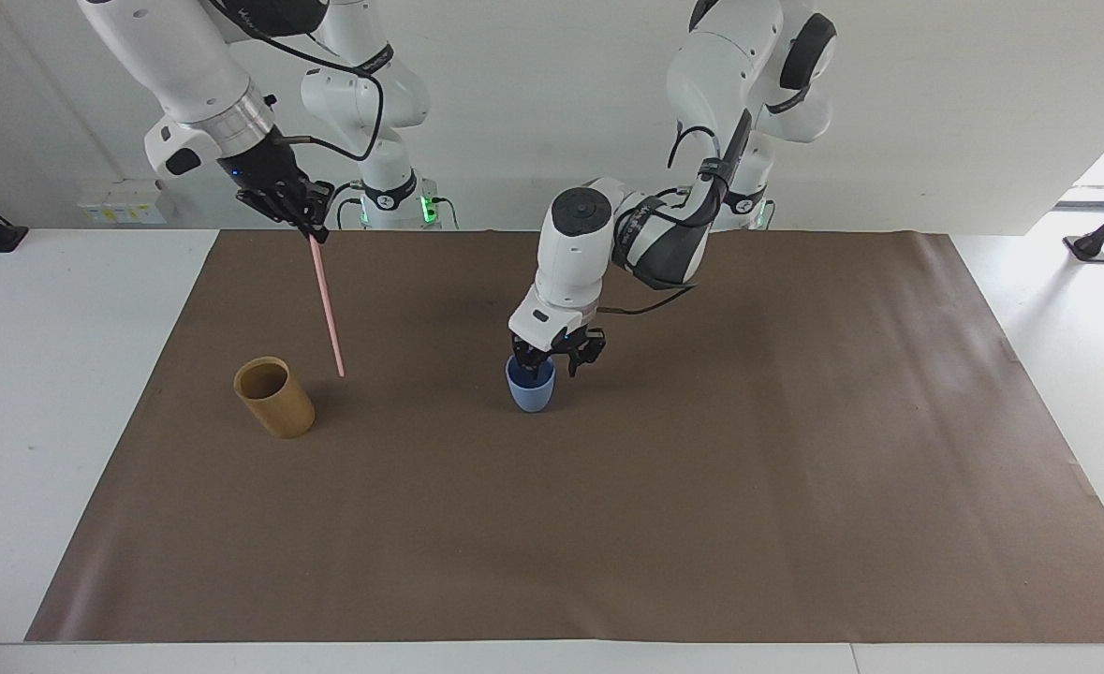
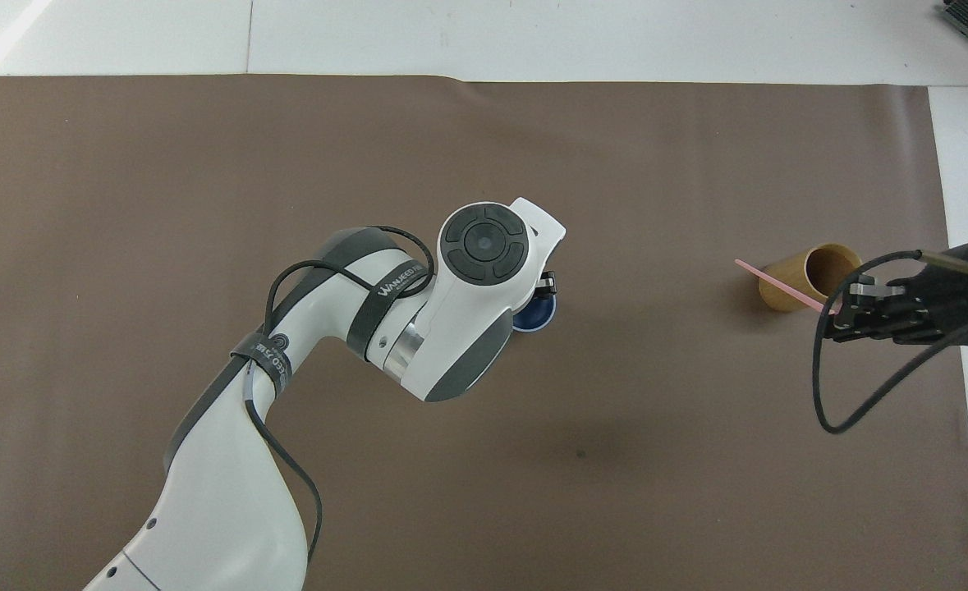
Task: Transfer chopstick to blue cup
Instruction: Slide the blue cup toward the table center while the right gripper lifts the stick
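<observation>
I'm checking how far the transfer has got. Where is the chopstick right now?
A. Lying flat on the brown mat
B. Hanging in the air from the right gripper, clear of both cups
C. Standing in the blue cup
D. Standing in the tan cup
B: the chopstick hangs from the right gripper, its lower tip beside the tan cup and not in the blue cup.

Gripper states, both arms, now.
Left gripper: open, straddling the rim of the blue cup.
Right gripper: shut on the chopstick, held in the air.
</observation>
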### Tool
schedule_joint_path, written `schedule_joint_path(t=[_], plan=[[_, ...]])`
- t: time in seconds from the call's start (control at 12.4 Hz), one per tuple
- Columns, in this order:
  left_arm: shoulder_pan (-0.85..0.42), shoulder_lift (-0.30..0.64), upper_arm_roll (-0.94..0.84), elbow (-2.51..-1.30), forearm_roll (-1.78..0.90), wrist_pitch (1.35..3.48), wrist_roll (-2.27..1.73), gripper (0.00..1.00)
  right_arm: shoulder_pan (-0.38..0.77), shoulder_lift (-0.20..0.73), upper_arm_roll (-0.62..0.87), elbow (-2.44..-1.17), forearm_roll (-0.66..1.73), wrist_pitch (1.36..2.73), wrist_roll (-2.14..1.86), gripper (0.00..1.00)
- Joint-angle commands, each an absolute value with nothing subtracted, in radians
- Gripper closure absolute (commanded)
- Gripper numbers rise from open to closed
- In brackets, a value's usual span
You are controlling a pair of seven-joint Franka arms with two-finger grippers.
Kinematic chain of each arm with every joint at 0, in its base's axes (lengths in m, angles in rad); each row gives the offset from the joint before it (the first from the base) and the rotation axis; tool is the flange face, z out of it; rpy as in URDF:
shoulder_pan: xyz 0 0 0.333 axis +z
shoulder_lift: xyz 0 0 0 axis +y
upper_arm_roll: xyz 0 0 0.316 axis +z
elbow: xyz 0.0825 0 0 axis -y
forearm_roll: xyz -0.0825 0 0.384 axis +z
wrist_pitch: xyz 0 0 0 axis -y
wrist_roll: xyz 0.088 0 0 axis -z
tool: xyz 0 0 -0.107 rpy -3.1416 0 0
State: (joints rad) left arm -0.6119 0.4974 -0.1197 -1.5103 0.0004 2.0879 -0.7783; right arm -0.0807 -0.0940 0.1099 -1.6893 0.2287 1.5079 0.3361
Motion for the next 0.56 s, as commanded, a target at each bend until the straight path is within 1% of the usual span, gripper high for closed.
schedule_joint_path(t=[0.0,0.24,0.4,0.48], plan=[[-0.566,0.404,-0.104,-1.529,0.018,2.013,-0.787,0.0,-0.062,-0.092,0.129,-1.677,0.299,1.494,0.461,1.0],[-0.465,0.347,-0.104,-1.537,0.018,1.965,-0.75,0.0,-0.011,-0.097,0.13,-1.687,0.403,1.496,0.607,1.0],[-0.385,0.289,-0.104,-1.566,0.018,1.913,-0.652,0.0,0.066,-0.095,0.13,-1.687,0.446,1.514,0.736,1.0],[-0.333,0.244,-0.104,-1.601,0.018,1.904,-0.603,0.0,0.108,-0.1,0.13,-1.687,0.449,1.523,0.803,1.0]])
